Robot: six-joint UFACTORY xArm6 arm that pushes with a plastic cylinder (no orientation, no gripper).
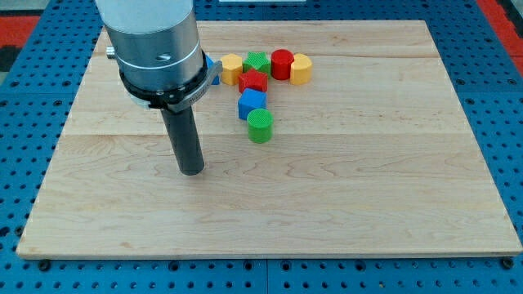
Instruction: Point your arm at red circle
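The red circle block (282, 63) sits near the view's top centre, between a green star block (257, 62) on its left and a yellow block (301, 69) on its right. My tip (191, 171) rests on the wooden board (368, 180), well to the lower left of the red circle. A red star block (253, 81), a blue block (252, 104) and a green circle block (260, 126) run down from the cluster. A yellow block (231, 68) lies at the cluster's left.
A blue block (212, 70) is mostly hidden behind the arm's grey housing (155, 41) at the view's top left. The board lies on a blue perforated table (498, 122).
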